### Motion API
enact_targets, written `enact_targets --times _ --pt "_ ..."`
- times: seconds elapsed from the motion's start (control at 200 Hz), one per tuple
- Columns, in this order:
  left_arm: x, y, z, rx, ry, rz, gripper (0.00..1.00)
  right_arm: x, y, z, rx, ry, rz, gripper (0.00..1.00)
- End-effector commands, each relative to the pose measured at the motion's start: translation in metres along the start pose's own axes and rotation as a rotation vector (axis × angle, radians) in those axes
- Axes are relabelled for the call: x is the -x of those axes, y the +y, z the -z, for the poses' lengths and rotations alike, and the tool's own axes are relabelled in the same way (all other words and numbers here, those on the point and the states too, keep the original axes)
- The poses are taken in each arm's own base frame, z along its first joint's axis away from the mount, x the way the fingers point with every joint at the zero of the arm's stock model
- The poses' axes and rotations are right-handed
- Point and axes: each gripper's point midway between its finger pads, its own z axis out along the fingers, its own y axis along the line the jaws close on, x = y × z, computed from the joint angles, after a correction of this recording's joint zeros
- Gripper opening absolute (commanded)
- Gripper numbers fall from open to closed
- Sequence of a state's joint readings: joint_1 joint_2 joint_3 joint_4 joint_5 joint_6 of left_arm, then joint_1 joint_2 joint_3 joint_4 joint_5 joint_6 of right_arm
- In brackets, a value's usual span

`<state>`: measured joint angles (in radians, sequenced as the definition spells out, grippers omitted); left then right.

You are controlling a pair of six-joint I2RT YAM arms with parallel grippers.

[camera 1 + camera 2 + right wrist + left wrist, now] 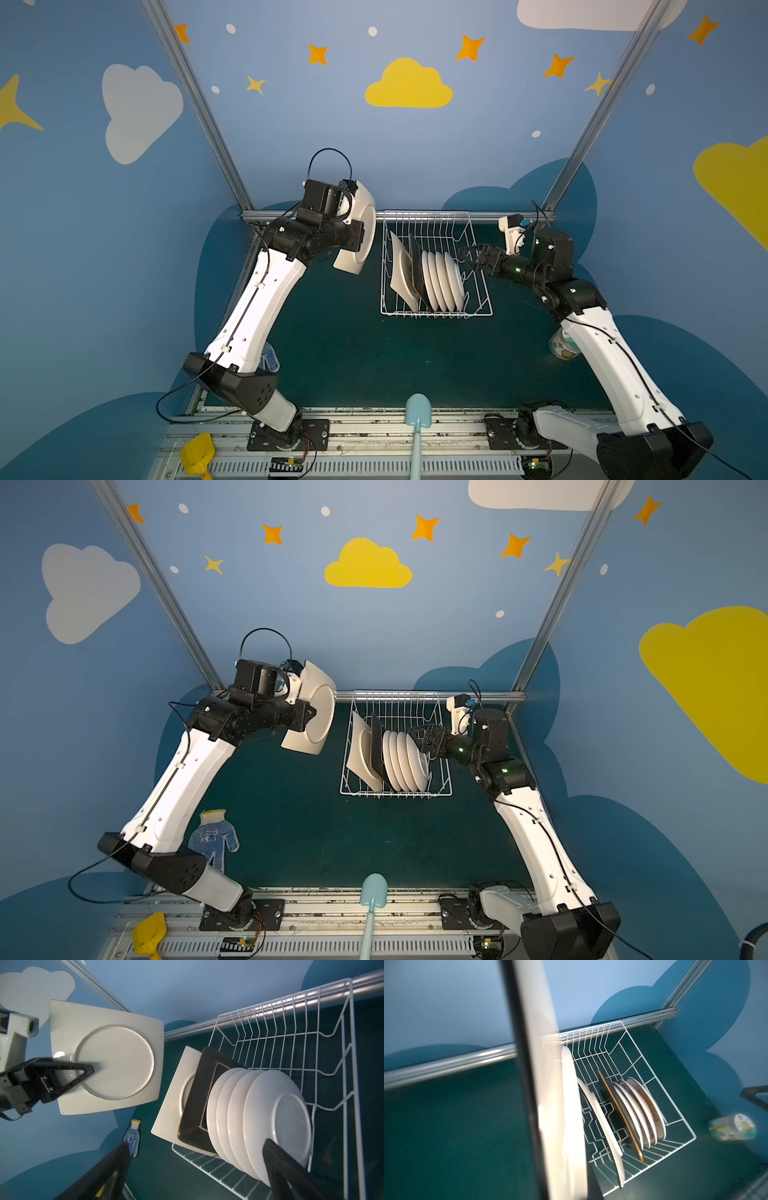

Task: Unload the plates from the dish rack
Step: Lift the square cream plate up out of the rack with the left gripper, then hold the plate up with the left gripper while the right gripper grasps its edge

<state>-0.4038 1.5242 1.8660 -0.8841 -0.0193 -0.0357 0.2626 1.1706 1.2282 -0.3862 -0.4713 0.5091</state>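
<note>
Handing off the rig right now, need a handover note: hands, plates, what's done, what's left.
Left hand: shut on a cream square plate, held on edge in the air left of the dish rack.
Right hand: open, at the rack's right side by the round plates.
In rack: second cream square plate, black square plate, four round plates.
Done: one plate lifted out, not yet set down.
Left: place it, then unload the other six.

held plate point(116, 1059): cream, square, pinched by left gripper point(89, 1069)
dish rack point(351, 1064): six plates point(270, 1118) upright
right gripper point(196, 1141): jaws wide apart
</note>
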Motion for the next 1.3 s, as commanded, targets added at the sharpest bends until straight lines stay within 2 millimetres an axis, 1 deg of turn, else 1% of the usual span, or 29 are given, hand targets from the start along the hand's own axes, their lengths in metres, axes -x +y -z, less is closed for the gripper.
enact_targets --times 0.0,0.055,0.12,0.21,0.305,0.421,0.491,0.526,0.601,0.676,0.791,0.871,0.941,1.076,1.181,1.297 --pt "0.067 0.004 0.038 0.151 -0.350 -0.237 0.03 0.012 0.010 -0.002 0.000 -0.010 -0.106 0.99" --pt "0.069 0.000 0.043 0.178 -0.418 -0.306 0.03 0.014 0.012 -0.004 0.003 -0.005 -0.127 0.99" --pt "0.072 0.001 0.049 0.219 -0.488 -0.365 0.03 0.017 0.017 -0.006 0.013 -0.015 -0.145 0.99" --pt "0.072 -0.001 0.053 0.247 -0.544 -0.449 0.03 0.023 0.024 -0.009 0.026 -0.026 -0.172 0.99" --pt "0.074 -0.002 0.058 0.303 -0.604 -0.537 0.03 0.028 0.026 -0.014 0.022 -0.008 -0.215 0.99" --pt "0.068 -0.010 0.054 0.310 -0.642 -0.672 0.03 0.036 0.036 -0.020 0.050 0.016 -0.236 0.99" --pt "0.062 -0.015 0.048 0.304 -0.640 -0.747 0.03 0.040 0.042 -0.023 0.063 0.024 -0.245 0.90" --pt "0.058 -0.018 0.045 0.295 -0.634 -0.787 0.03 0.042 0.044 -0.026 0.066 0.030 -0.245 0.88" --pt "0.053 -0.024 0.041 0.288 -0.648 -0.848 0.03 0.047 0.050 -0.033 0.075 0.039 -0.243 0.89" --pt "0.053 -0.026 0.040 0.294 -0.671 -0.854 0.03 0.050 0.054 -0.041 0.086 0.048 -0.257 0.92" --pt "0.049 -0.043 0.042 0.258 -0.716 -0.928 0.03 0.055 0.066 -0.052 0.106 0.063 -0.259 0.92" --pt "0.044 -0.053 0.038 0.262 -0.737 -1.004 0.03 0.054 0.069 -0.059 0.091 0.077 -0.264 0.92" --pt "0.042 -0.057 0.035 0.273 -0.739 -1.040 0.03 0.052 0.073 -0.066 0.093 0.094 -0.275 0.91" --pt "0.038 -0.066 0.028 0.279 -0.749 -1.111 0.03 0.041 0.079 -0.081 0.102 0.145 -0.298 0.88" --pt "0.037 -0.067 0.026 0.285 -0.744 -1.128 0.03 0.031 0.077 -0.089 0.076 0.190 -0.324 0.83" --pt "0.037 -0.066 0.028 0.302 -0.751 -1.126 0.03 0.023 0.079 -0.094 0.066 0.201 -0.339 0.82"
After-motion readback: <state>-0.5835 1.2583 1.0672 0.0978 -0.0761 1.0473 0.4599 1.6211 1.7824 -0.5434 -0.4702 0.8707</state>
